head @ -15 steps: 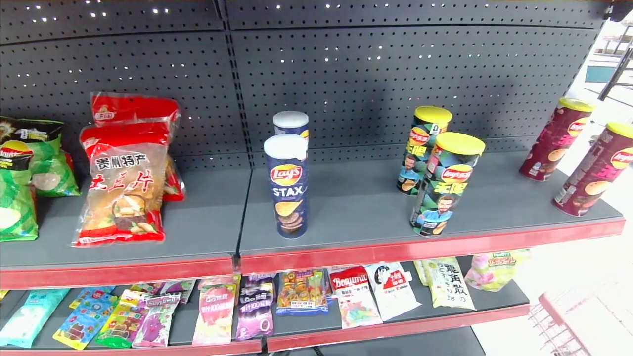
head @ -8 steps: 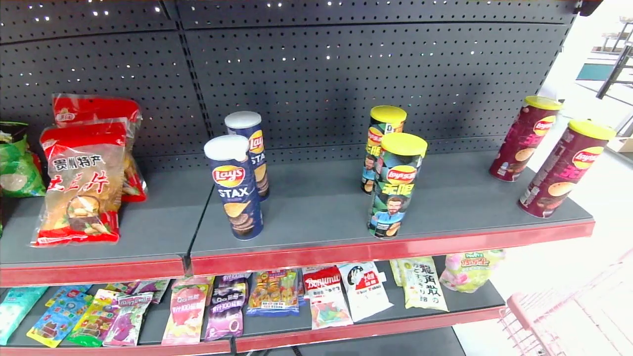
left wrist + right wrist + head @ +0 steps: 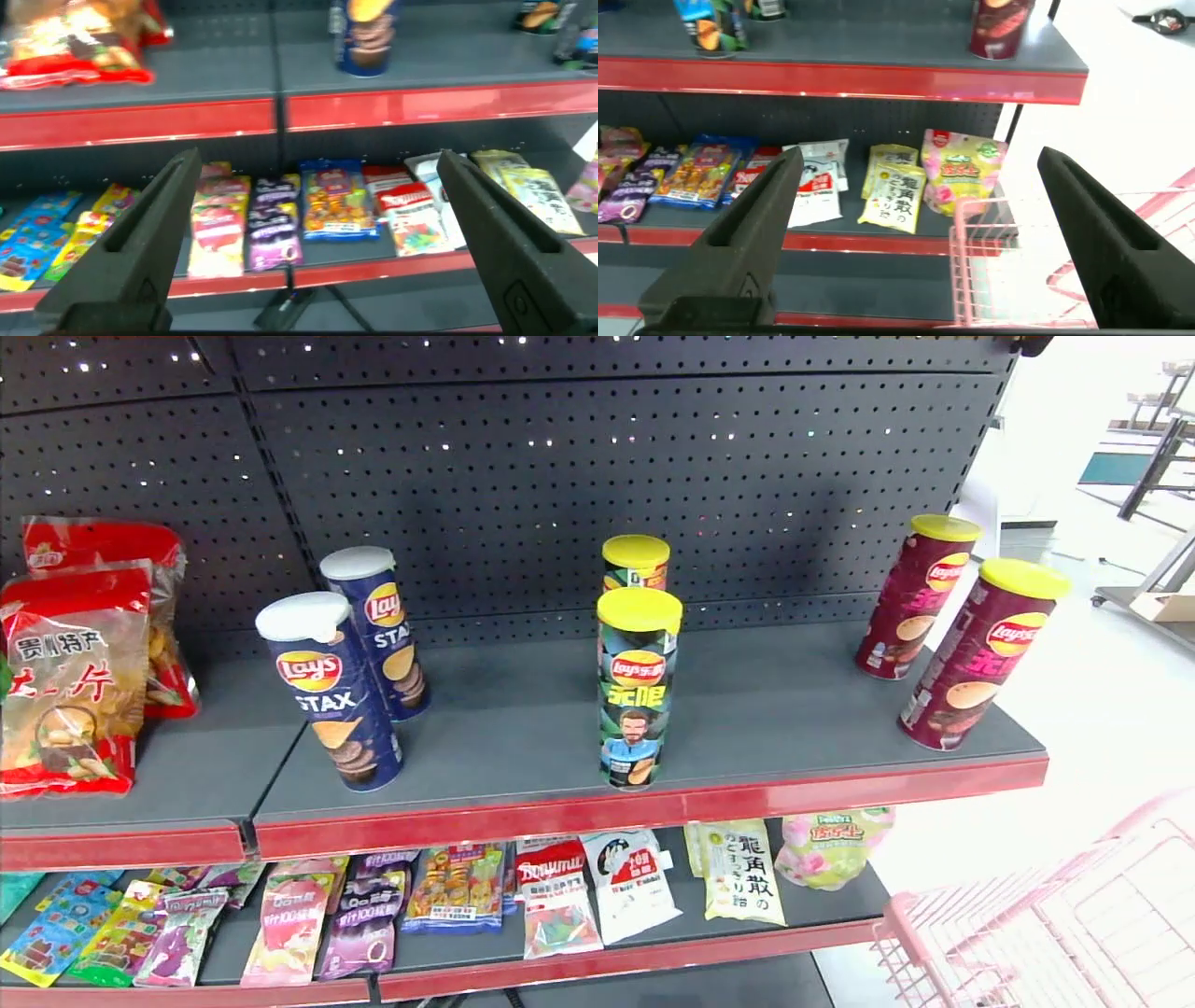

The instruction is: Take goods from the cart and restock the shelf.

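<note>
as the head camera swung right, the chip cans (image 3: 638,691) slid leftward in view and more pink cart (image 3: 904,910) shows. left gripper (image 3: 318,157) and right gripper (image 3: 920,154) gape wide, empty.

The shelf (image 3: 523,728) is grey, red-edged. Blue cans (image 3: 331,700) have white lids, maroon cans (image 3: 976,663) yellow. The cart (image 3: 901,915) is pink.

On the upper shelf (image 3: 523,728) I find bare deck between the blue cans (image 3: 331,700) and the green cans (image 3: 638,695), and another bare stretch between the green cans and the maroon cans (image 3: 980,653). The pink cart (image 3: 906,915) stands low to my right, past the shelf end.
</note>
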`<state>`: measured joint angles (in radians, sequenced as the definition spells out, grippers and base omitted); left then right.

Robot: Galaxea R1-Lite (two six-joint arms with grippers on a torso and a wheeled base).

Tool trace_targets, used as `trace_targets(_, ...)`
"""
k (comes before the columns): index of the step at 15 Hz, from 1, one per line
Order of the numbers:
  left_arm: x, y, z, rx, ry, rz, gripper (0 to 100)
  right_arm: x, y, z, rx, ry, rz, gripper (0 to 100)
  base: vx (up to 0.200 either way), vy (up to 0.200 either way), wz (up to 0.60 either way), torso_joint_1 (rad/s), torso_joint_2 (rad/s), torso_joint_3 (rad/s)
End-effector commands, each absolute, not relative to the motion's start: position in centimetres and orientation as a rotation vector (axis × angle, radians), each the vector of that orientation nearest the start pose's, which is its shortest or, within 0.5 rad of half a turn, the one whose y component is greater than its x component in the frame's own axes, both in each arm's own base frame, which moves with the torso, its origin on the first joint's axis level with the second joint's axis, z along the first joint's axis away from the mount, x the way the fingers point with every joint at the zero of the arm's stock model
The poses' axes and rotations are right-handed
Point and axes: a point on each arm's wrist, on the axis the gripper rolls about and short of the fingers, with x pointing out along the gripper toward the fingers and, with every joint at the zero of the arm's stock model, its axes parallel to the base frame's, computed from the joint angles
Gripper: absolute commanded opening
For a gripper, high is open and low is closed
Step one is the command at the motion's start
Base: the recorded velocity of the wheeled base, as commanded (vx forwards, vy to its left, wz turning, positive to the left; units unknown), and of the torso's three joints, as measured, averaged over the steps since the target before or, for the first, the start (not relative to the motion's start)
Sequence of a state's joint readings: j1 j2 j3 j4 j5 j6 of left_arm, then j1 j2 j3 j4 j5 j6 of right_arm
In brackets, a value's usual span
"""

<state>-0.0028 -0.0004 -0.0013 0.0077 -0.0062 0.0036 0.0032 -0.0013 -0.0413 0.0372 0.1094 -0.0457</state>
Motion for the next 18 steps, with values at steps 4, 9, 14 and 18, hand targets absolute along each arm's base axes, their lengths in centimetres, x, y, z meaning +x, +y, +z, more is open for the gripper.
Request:
trace_targets(4,-2.29,-0.01,7.51,0.005,0.006,-0.009,100,-2.62,0.24,8.3,-0.048,-0.006,0.113,100,0.05,0.0,0.0,0.003,0.0,0.001)
trace_targets(9,-2.28,0.0,7.47,0.002,0.008,-0.008,100,-2.62,0.24,8.3,-0.055,-0.006,0.113,100,0.12,0.0,0.0,-0.006,0.0,0.001)
trace_targets(14,-2.29,0.0,7.51,0.0,0.006,-0.008,100,-2.62,0.24,8.3,-0.055,-0.006,0.115,100,0.0,0.0,0.0,0.0,0.0,0.0)
trace_targets(18,-2.29,0.0,7.51,0.002,0.006,-0.008,100,-2.62,0.24,8.31,-0.051,-0.007,0.113,100,0.0,0.0,0.0,0.0,0.0,0.0)
